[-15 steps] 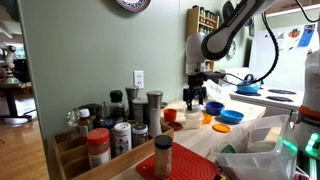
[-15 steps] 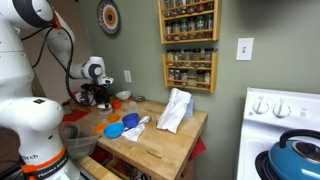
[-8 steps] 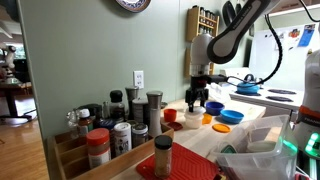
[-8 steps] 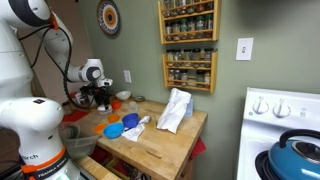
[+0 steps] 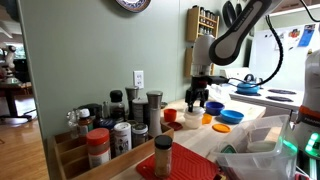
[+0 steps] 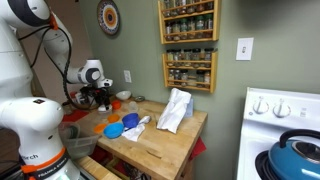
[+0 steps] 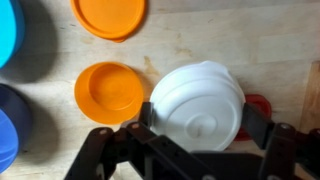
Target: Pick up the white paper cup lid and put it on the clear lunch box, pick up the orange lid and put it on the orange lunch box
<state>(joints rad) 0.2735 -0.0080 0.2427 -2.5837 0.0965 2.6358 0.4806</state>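
In the wrist view my gripper (image 7: 200,118) has a finger on each side of the white paper cup lid (image 7: 197,102) and is shut on it, a little above the wooden table. The orange lunch box (image 7: 109,92) sits open on the table just left of the lid. The flat orange lid (image 7: 108,17) lies beyond it at the top edge. I cannot make out the clear lunch box; it may be hidden under the white lid. In both exterior views the gripper (image 5: 197,100) (image 6: 100,97) hangs low over the table's far end.
Blue bowls (image 7: 6,40) (image 5: 232,115) stand left of the orange things. A red round thing (image 7: 262,104) lies right of the lid. Spice jars (image 5: 110,130) crowd one end of the table. A white bag (image 6: 175,108) and a stove (image 6: 285,120) are at the other.
The arm shifted slightly over the first half second, then stayed still. The gripper stays low over the table.
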